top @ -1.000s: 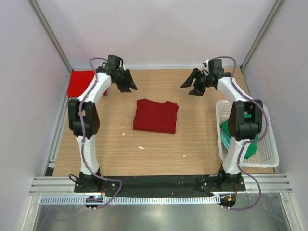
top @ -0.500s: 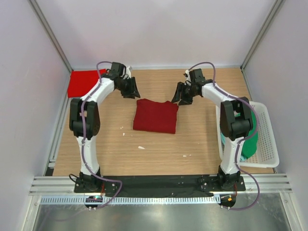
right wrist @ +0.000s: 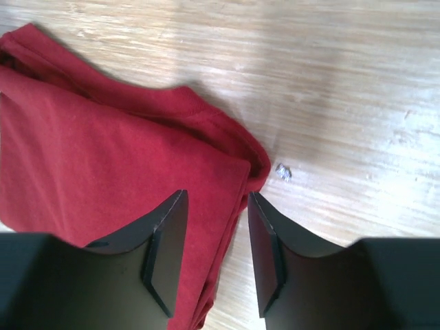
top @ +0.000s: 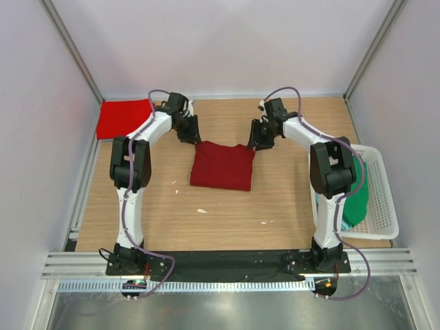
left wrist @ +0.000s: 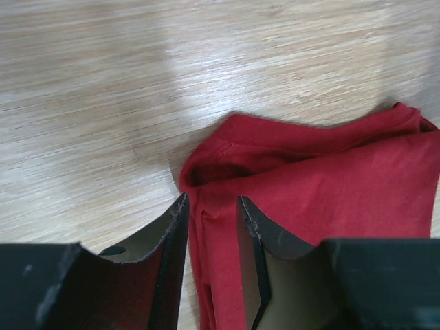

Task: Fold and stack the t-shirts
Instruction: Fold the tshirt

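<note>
A dark maroon t-shirt [top: 221,166] lies folded in a rough square at the middle of the table. My left gripper [top: 191,136] hangs over its far left corner. In the left wrist view that gripper [left wrist: 212,210] is open, its jaws either side of the shirt's [left wrist: 323,185] folded edge. My right gripper [top: 256,141] is at the far right corner. In its wrist view the right gripper [right wrist: 216,206] is open too, straddling the stacked edge of the cloth [right wrist: 89,151]. A brighter red t-shirt [top: 124,118] lies folded at the far left. A green t-shirt [top: 357,196] sits in the basket.
A white basket [top: 382,185] stands at the right edge of the table, beside the right arm. A small crumb [right wrist: 282,171] lies on the wood just past the maroon shirt's corner. White scraps [top: 201,210] dot the near table. Walls close in on three sides.
Both grippers have come inward and down from just beyond the maroon shirt onto its far corners. Their jaws have narrowed, the right more than the left.
</note>
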### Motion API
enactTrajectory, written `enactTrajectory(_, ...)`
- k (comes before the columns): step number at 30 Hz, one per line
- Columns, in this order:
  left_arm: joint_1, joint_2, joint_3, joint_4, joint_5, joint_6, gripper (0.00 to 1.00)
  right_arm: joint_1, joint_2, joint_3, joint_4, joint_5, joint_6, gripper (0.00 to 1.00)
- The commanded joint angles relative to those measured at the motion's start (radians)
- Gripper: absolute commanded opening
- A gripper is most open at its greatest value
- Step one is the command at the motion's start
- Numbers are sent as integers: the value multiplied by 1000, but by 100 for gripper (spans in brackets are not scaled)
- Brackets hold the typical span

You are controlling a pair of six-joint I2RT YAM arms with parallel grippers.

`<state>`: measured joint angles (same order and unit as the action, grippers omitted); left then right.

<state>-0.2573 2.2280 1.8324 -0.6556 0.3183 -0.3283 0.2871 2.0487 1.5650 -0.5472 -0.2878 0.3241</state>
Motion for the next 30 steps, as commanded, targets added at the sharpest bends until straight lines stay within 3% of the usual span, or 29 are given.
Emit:
enactTrajectory(1, -13, 19, 34, 2, -5, 12, 33, 6, 31, 59, 1, 19, -23, 45)
enactTrajectory(17, -26, 21, 47, -26, -48, 20, 35, 6, 123, 168, -42, 12, -59, 45)
enactTrajectory(23, -26, 48, 80, -26, -42, 20, 26, 6, 134, 184, -48, -11, -62, 38)
enactTrajectory(30, -28, 51, 99, -36, -45, 18, 28, 6, 130, 181, -57, -22, -66, 44)
